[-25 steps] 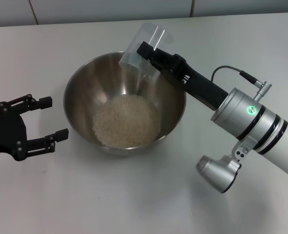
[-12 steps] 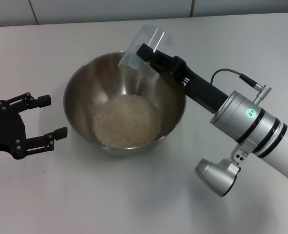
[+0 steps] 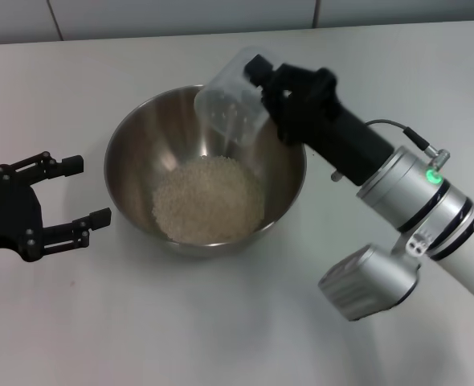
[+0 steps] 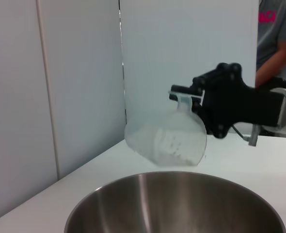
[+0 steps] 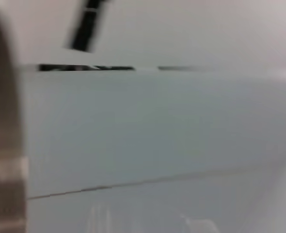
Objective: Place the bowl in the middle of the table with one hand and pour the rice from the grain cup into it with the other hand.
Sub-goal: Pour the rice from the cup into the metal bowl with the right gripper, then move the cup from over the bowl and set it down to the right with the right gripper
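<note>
Right gripper (image 3: 257,80) was clamped on the grain cup (image 3: 230,98), holding it in the air over the far rim of the bowl (image 3: 128,173). That clear cup was tipped right over, its long axis slanting down toward the robot's left and toward the near side, mouth aimed into the bowl, base raised at the gripper end. A few grains clung to the inside wall near the mouth. From the left wrist view, the cup (image 4: 167,136) hung clear above the steel rim (image 4: 177,177), not touching it, with the black gripper (image 4: 184,94) pinching its upper edge.

Down in the bowl, the rice (image 3: 209,199) lay as a pale round heap on the bottom. The bowl itself sat upright on the white table (image 3: 140,322), roughly mid-table in the head view.

Over on the robot's left, the left gripper (image 3: 80,193) was just beside the bowl's outer wall, well above the table, fingers spread wide and holding nothing, not touching the steel.

Right wrist view was a blur of pale surfaces, nothing to tell there.
</note>
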Tool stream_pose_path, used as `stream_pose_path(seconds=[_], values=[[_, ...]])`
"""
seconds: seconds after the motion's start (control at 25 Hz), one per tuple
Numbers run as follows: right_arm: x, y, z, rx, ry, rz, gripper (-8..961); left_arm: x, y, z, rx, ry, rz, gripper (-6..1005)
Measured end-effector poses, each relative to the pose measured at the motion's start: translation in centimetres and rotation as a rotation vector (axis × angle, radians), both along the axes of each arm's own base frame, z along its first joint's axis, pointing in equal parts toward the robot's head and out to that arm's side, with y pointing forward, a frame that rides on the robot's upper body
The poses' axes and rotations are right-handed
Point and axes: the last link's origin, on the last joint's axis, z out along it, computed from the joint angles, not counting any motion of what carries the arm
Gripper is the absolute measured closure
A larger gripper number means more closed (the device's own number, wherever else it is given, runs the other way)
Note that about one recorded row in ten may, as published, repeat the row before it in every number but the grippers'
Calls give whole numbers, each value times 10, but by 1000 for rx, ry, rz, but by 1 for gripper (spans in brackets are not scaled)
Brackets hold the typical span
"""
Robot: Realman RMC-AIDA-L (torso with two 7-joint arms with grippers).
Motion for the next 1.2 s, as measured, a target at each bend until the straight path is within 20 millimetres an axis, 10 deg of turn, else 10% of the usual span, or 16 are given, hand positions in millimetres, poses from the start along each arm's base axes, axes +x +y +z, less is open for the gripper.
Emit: stream_pose_path(seconds=[0.44,1.2], values=[[24,19,41,-231,575,-254,945,0,0,-1,-2,3,-8,186],[101,15,67,-583,1079,-620,944,0,-1,-1,4,5,-10,186]])
